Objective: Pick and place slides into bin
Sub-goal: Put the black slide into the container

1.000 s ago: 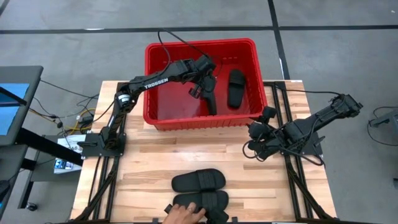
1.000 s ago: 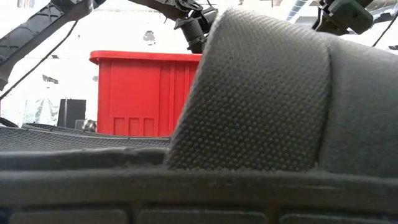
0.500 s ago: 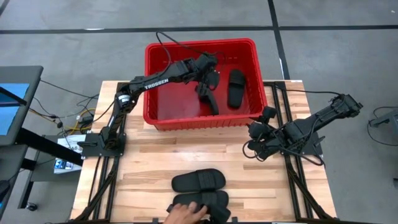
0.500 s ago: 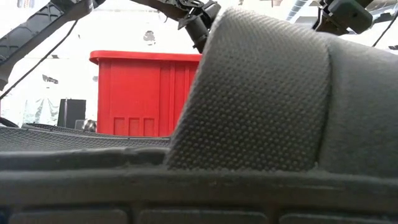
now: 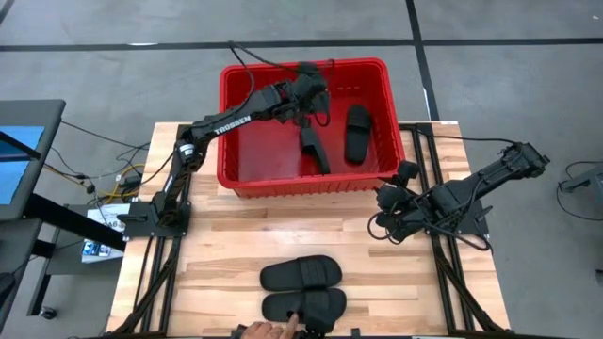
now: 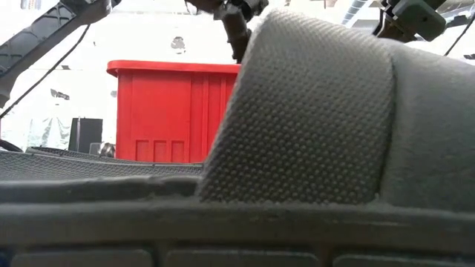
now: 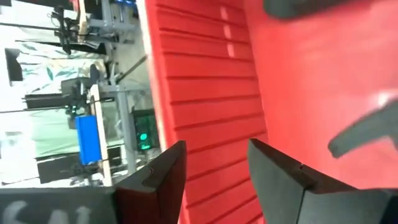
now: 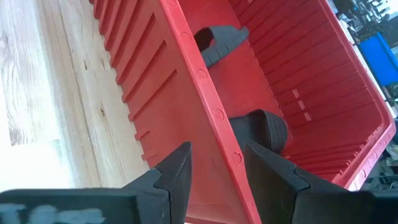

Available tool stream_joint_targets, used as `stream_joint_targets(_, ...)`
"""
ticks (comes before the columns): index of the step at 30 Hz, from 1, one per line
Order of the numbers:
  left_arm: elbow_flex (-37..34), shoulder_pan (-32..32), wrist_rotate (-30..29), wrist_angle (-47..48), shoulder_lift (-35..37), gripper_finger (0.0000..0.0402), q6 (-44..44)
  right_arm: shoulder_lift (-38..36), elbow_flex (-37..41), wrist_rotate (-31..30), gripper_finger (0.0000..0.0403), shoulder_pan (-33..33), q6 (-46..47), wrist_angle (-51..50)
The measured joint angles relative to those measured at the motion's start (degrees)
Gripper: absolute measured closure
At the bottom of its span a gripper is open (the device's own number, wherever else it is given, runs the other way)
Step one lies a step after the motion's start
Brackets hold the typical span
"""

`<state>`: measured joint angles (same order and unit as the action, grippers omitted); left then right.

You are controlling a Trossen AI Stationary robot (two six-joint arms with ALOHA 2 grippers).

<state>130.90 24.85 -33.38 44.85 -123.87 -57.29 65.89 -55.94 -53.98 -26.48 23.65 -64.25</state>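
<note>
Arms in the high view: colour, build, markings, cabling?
Both arms are dark, near black, built of slim jointed links on black frame rails at the table's sides. The left arm carries white TROSSEN lettering along its forearm; no marking shows on the right arm. Black cables loop off both wrists. Each ends in two dark, flat, angular fingers.
</note>
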Motion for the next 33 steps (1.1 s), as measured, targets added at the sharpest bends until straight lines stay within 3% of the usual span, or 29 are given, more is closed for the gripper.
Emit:
stream_joint_targets(3, 4.30, -0.47, 3.66, 2.55, 0.52, 0.0240, 4.22, 0.00, 0.00, -0.02, 0.0265, 0.00, -0.07, 0.00)
stream_joint_targets(9, 2.74, -1.01, 12.30, 0.83, 7.91, 0.0240, 9.97, 0.00, 0.00, -0.04, 0.0265, 0.00, -0.08, 0.00)
stream_joint_targets(16, 2.79, -0.97, 28.78, 1.22, 16.16, 0.0240, 19.24, 0.00, 0.00, -0.01, 0.0265, 0.00, 0.12, 0.00)
stream_joint_targets(29, 2.79, 4.01, 59.61, 8.11, 26.52, 0.0240, 27.03, 0.00, 0.00, 0.09, 0.0266, 0.00, 1.89, 0.28)
stream_joint_targets(33, 2.78, 5.94, 66.04, 11.83, 28.34, 0.0240, 28.17, 0.00, 0.00, 0.04, 0.0270, 0.00, 2.68, 0.46)
